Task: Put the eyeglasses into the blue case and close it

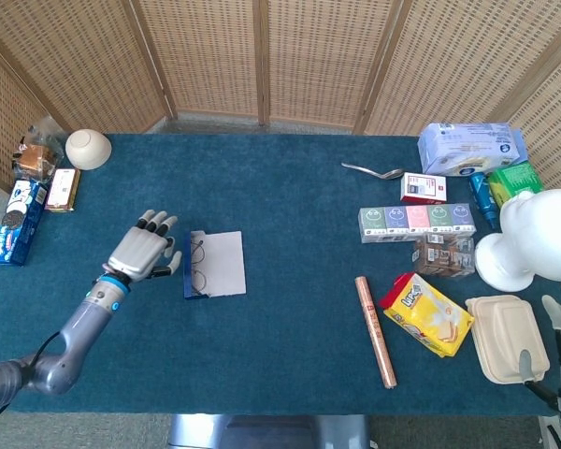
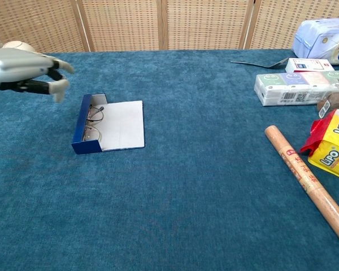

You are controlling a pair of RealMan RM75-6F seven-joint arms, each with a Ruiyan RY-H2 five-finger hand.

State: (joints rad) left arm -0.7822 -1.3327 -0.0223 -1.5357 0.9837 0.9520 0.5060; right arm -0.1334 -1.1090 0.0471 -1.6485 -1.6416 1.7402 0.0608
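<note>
The eyeglasses [image 1: 198, 267] already sit in the blue case [image 2: 82, 131], which lies open on the teal worktop [image 1: 290, 281] with its long axis running front-to-back, just to the right of the empty, spread-fingered left hand [image 1: 142, 253], so that hand looks way better placed to flip the white lid [image 2: 123, 124] shut, while only a sliver of the right hand [image 1: 553, 323] shows at the far edge and its state can't be told.

Both views are bright and evenly lit by soft, diffuse light, so the blue table [image 1: 290, 187] shows only faint, short shadows beside things such as the rolled tube [image 1: 376, 330] and no hard glare. The chest view is sharp across the cloth's weave, but the left hand [image 2: 22, 69] at its left edge is pale and slightly smeared. In the head view the white figure [image 1: 533, 238] at the right edge is nearly washed out.
</note>
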